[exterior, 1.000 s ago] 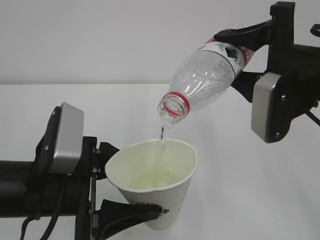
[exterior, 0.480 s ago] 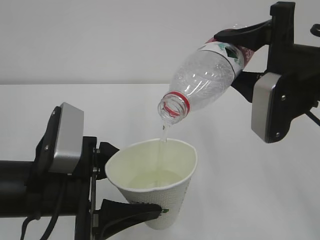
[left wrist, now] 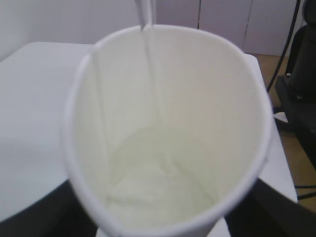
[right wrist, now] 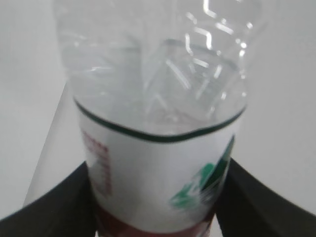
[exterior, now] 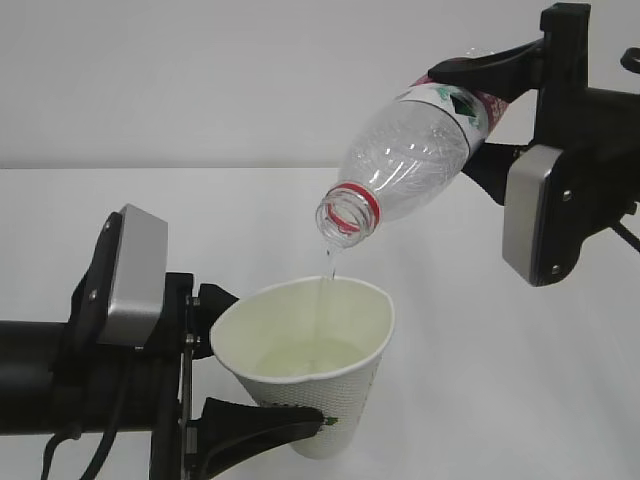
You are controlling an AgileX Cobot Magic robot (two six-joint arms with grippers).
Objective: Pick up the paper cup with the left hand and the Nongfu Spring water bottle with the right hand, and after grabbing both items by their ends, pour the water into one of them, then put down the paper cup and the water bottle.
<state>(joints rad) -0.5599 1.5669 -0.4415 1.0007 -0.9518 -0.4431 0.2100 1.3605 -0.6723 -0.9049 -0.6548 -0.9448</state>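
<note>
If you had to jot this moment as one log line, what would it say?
phase: pouring | right claw: bottle tilted, mouth down | water: thin stream into cup | left claw: holding paper cup off table

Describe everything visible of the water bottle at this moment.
The water bottle is clear ribbed plastic with a red neck ring, no cap, and a white label with red and green print. It hangs tilted above the paper cup, mouth down-left, apart from the cup. The right end effector clamps its labelled lower end, fingers on both sides. A thin stream of water runs from the mouth into the cup. How much water is left inside cannot be told.
</note>
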